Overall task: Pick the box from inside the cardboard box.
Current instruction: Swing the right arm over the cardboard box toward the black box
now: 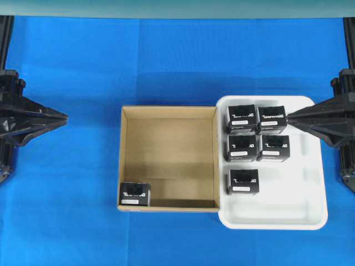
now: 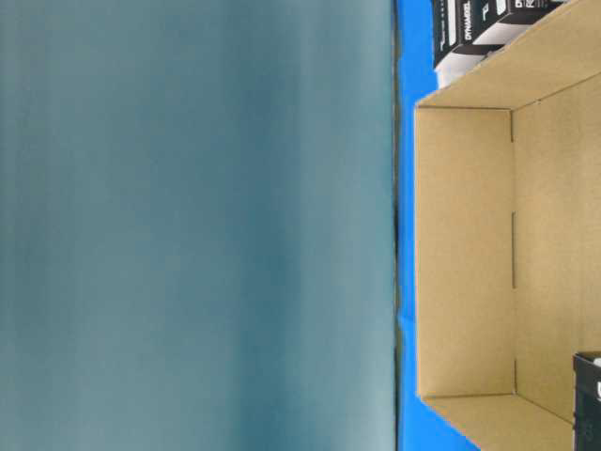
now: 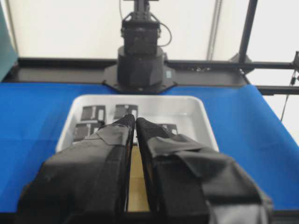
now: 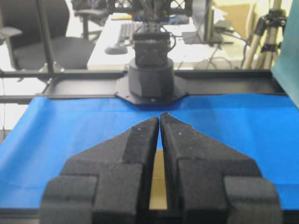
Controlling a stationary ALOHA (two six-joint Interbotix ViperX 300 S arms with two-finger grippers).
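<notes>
sitting in cardboard box (image 1: pixel 168 164): one box (image 1: pixel 135 194)

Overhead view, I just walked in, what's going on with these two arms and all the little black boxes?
Nothing is being handled right now. The left gripper and the right gripper sit at the sides of the table, both slightly open and empty. One small black box remains in the near-left corner of the cardboard box. Five matching black boxes already stand in the white tray beside it. The last box has not been picked yet.
</notes>
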